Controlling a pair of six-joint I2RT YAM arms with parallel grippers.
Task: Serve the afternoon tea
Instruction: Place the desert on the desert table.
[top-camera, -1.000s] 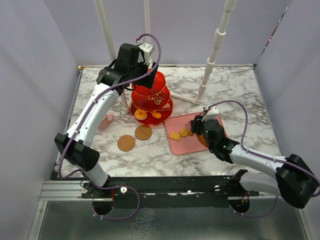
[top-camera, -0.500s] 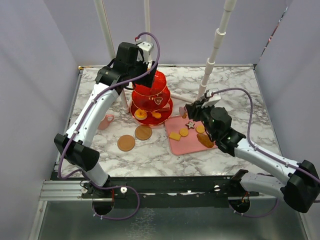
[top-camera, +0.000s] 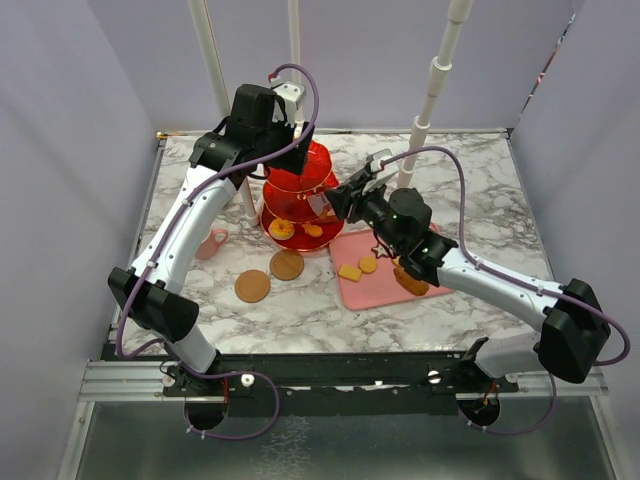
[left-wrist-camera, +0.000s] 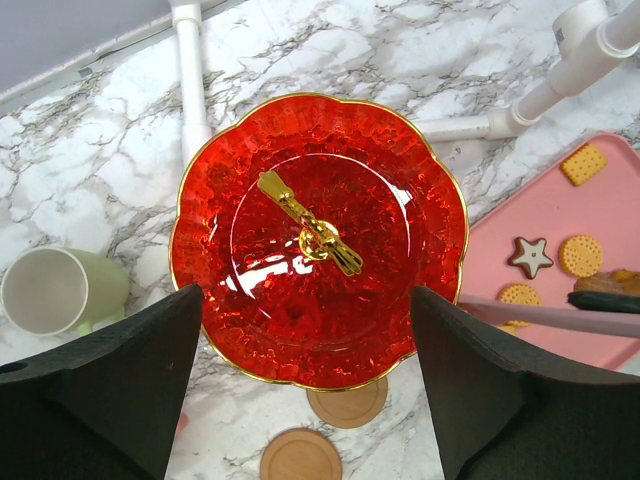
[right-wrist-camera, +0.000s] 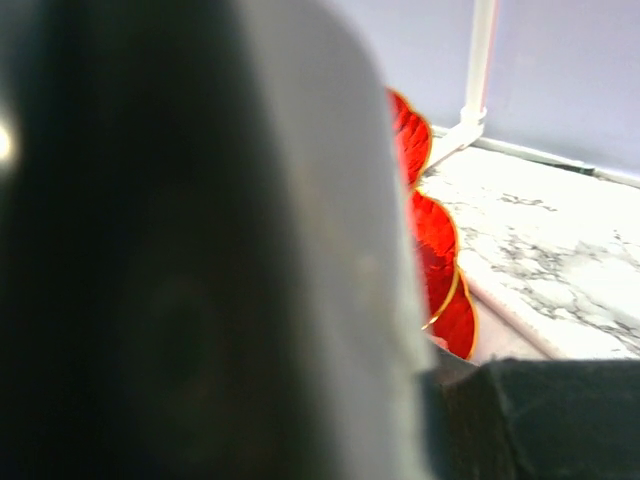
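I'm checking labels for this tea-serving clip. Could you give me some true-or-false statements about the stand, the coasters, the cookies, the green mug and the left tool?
1. The top tier of the red stand is bare. True.
2. The brown coasters lie on the pink tray. False: both lie on the marble table, near the stand.
3. The left tool is shut on the gold finial. False: it is open and hovers over the stand.
4. A star cookie lies on the pink tray. True.
5. The pale green mug sits on the stand. False: it is on the table beside it.
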